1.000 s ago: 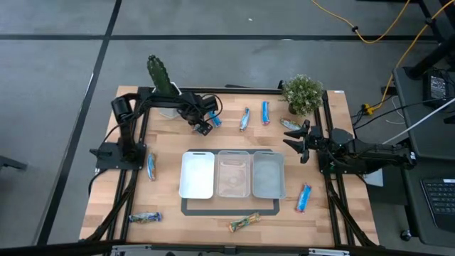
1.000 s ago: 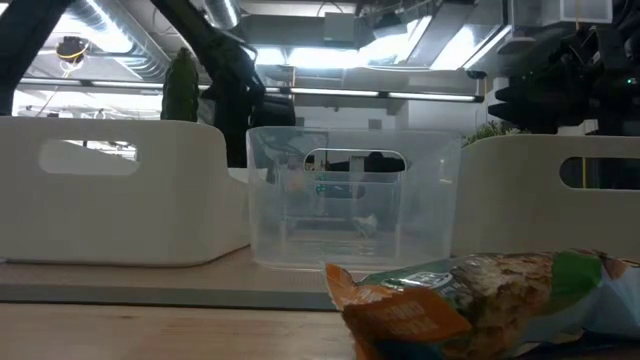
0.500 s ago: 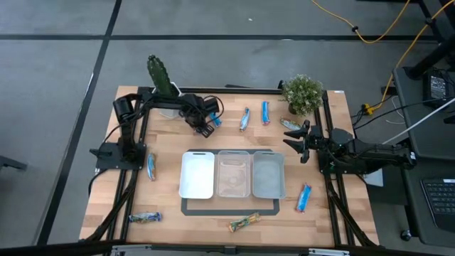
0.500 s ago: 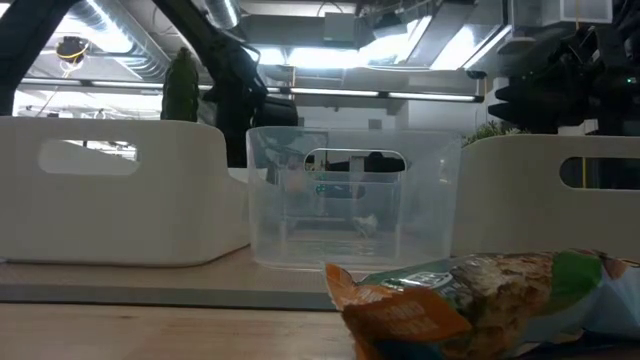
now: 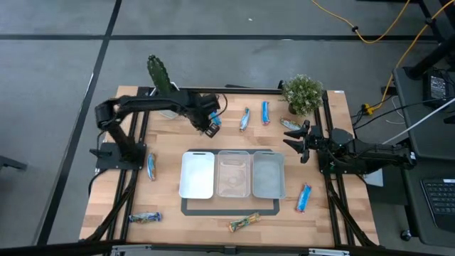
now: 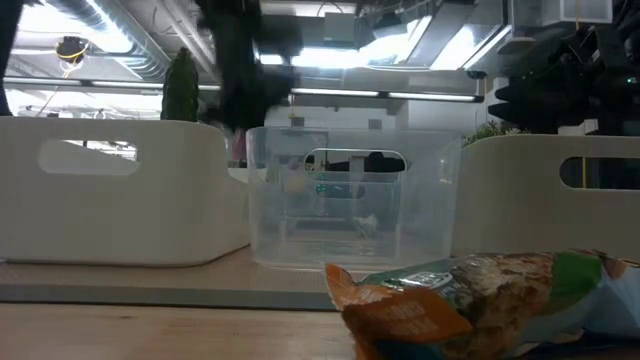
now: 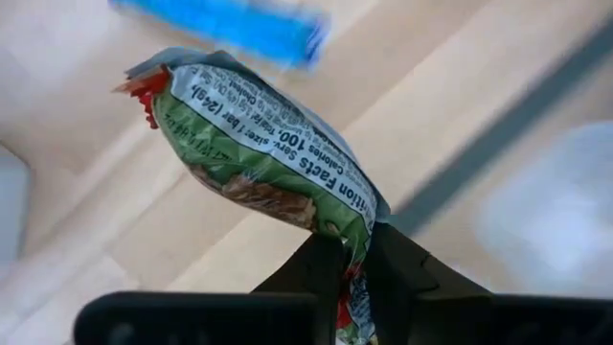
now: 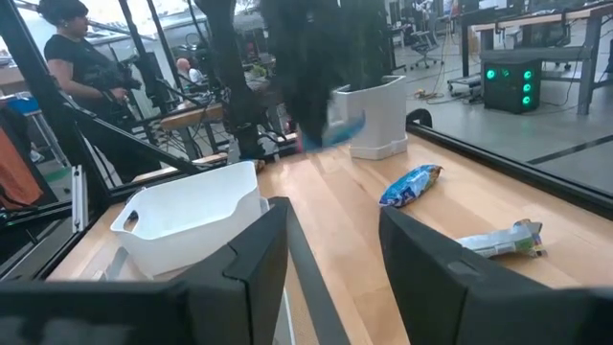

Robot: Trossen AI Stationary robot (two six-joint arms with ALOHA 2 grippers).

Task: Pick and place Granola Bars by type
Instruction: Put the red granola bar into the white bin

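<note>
Pinching one end, left pincer [image 7: 350,264] holds green-wrapped bar [image 7: 259,144] extending forward

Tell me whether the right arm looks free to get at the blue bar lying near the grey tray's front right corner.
Probably yes. The right tool hangs open and empty beyond the grey tray, and the blue bar lies alone on bare wood on that arm's side, with nothing over it.

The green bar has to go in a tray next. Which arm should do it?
The left. Its claw is already shut on the green bar, lifted near the table's back edge, behind the trays. The right claw is open and empty beside the trays.
</note>
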